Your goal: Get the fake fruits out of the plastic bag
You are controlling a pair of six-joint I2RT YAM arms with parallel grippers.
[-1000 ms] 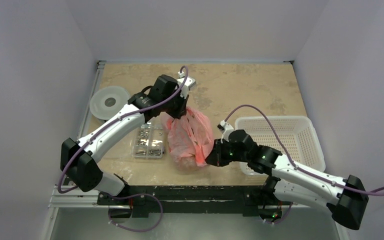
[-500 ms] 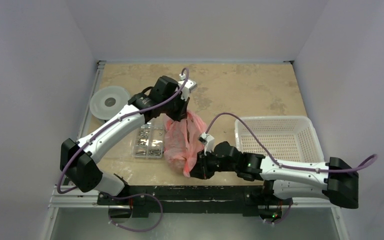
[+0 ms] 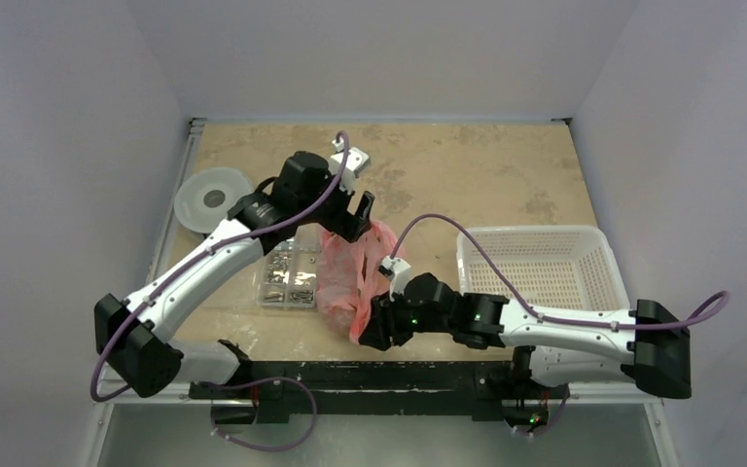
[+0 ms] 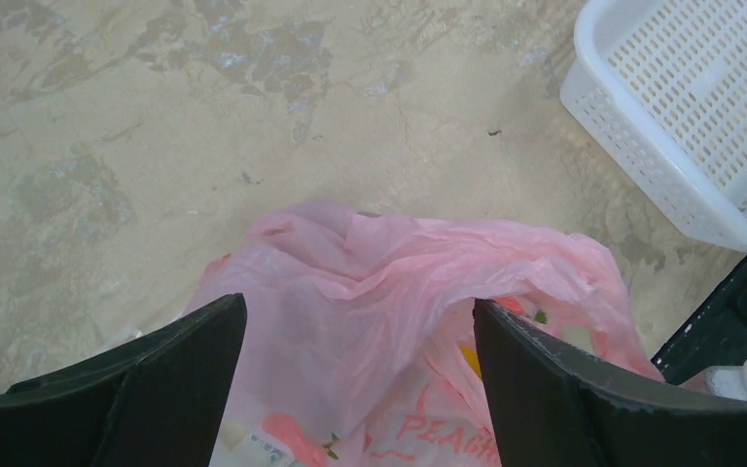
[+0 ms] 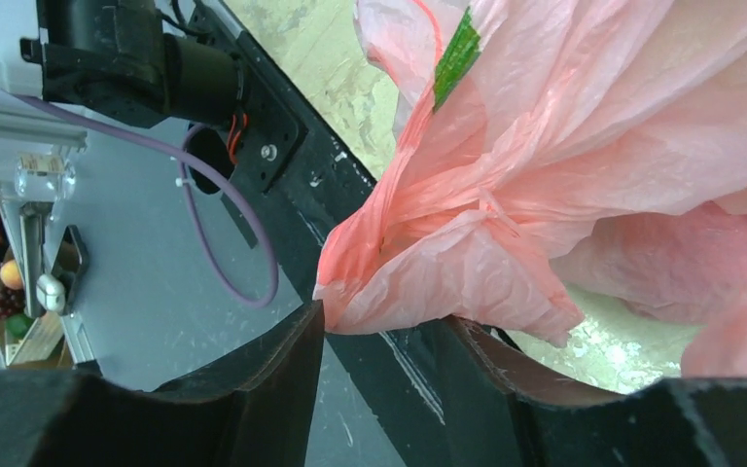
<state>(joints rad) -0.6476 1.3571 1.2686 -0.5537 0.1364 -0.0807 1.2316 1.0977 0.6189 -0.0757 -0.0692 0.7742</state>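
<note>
Left claw (image 4: 358,304) wide open and empty, pointing down over the far end of the pink bag (image 3: 345,277); its arm reaches forward across the table (image 3: 467,175). Right claw (image 5: 381,319) parted, a fold of the bag at its fingertips; its arm stretches low along the table's near edge.

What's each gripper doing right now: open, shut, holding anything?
Left gripper: open, jaws wide over the plastic bag, holding nothing.
Right gripper: open, a fold of the bag at its tips, no clamp visible.
</note>
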